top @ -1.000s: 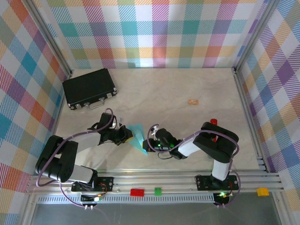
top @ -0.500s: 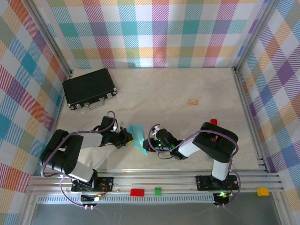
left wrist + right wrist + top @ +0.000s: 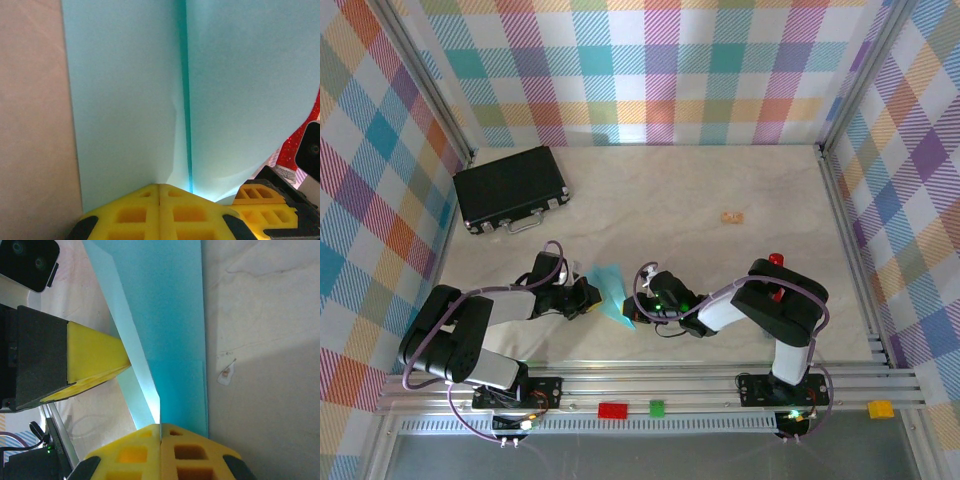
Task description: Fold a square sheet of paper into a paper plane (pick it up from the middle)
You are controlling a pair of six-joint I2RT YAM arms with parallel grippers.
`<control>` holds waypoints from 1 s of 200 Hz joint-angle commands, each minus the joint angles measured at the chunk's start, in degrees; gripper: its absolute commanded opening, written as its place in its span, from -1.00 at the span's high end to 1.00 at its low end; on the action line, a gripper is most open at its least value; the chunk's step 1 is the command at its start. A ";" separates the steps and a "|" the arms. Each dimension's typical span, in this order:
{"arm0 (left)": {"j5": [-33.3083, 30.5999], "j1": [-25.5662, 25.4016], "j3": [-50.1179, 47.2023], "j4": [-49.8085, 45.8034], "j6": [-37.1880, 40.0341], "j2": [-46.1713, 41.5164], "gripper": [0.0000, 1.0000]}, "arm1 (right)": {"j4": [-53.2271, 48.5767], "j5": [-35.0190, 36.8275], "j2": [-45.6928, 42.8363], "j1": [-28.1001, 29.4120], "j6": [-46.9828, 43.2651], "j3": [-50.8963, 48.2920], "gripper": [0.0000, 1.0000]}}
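The paper plane [image 3: 611, 288] is a light turquoise-blue dart, wide at its far end and tapering toward the near edge of the table. It is held just above the table between the two arms. My left gripper [image 3: 588, 297] is shut on its left side; in the left wrist view the paper plane [image 3: 130, 90], centre crease visible, runs down into the closed yellow fingertips [image 3: 145, 200]. My right gripper [image 3: 638, 306] is shut on its near right edge. In the right wrist view a layered fold of the paper plane [image 3: 170, 330] enters the closed gripper [image 3: 160, 426], with the left gripper's fingers [image 3: 95, 357] alongside.
A black case [image 3: 510, 188] lies at the back left. A small tan scrap [image 3: 732, 216] sits mid-right, and a red-tipped marker [image 3: 776, 261] stands by the right arm. Red [image 3: 613, 409], green [image 3: 657, 407] and yellow [image 3: 880, 408] bricks rest on the front rail.
The left arm has shifted and its gripper has moved slightly toward the near edge. The paper plane has turned a little with it. Both grippers stay shut on it.
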 commanded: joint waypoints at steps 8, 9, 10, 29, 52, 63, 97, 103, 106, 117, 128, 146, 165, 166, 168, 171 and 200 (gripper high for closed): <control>-2.73 0.14 -1.90 -4.37 -1.37 -1.66 0.87 | -4.32 -2.15 1.32 0.24 -0.69 0.52 1.00; -2.76 0.14 -1.95 -4.42 -1.35 -1.78 0.87 | -4.28 -2.17 1.37 0.26 -0.70 0.47 1.00; -2.77 0.14 -1.98 -4.44 -1.38 -1.89 0.87 | -4.22 -2.18 1.44 0.26 -0.66 0.44 1.00; -3.64 0.14 -2.50 -4.95 -1.45 -3.12 0.86 | -3.58 -2.10 1.94 0.22 -0.07 0.40 1.00; -3.58 0.13 -3.06 -4.32 -1.79 -2.87 0.85 | -1.91 -3.14 2.90 0.22 0.01 0.64 1.00; -3.52 0.12 -3.06 -3.99 -1.75 -2.73 0.85 | -2.26 -3.76 3.14 0.22 -0.19 1.07 1.00; -3.39 0.14 -1.67 -3.79 -2.22 -3.44 0.81 | -3.29 -3.90 3.20 0.19 -0.36 1.13 1.00; -3.52 0.13 -1.41 -4.23 -2.15 -4.07 0.78 | -3.89 -3.71 3.03 0.23 -0.49 1.26 1.00; -3.61 0.14 -1.31 -4.45 -2.12 -4.33 0.76 | -4.27 -3.62 2.98 0.22 -0.41 1.28 1.00; -3.60 0.14 -0.55 -5.48 -1.79 -5.66 0.72 | -5.19 -3.26 2.83 0.12 -0.22 1.20 1.00; -3.36 0.14 0.30 -6.46 -1.68 -7.10 0.70 | -5.11 -3.33 3.07 0.13 0.20 1.00 1.00; -1.85 0.12 1.18 -6.38 -1.54 -9.46 0.68 | -4.53 -3.81 3.44 0.04 0.91 0.81 1.00; 1.80 0.08 1.53 -3.36 -1.53 -10.76 0.73 | -3.29 -4.37 3.97 -0.04 2.02 0.56 1.00; 2.05 0.07 1.57 -3.25 -1.56 -10.77 0.74 | -3.20 -4.42 3.97 -0.02 2.06 0.53 1.00; 2.33 0.10 1.53 -2.69 -1.76 -10.73 0.75 | -2.95 -4.46 4.03 -0.07 2.09 0.44 1.00; 3.12 0.07 1.45 -1.77 -2.04 -10.63 0.76 | -2.67 -4.47 3.98 -0.08 2.29 0.25 1.00; 8.05 0.06 1.51 5.27 -4.96 -8.01 0.91 | 1.39 -4.51 4.23 -0.76 4.64 -2.01 1.00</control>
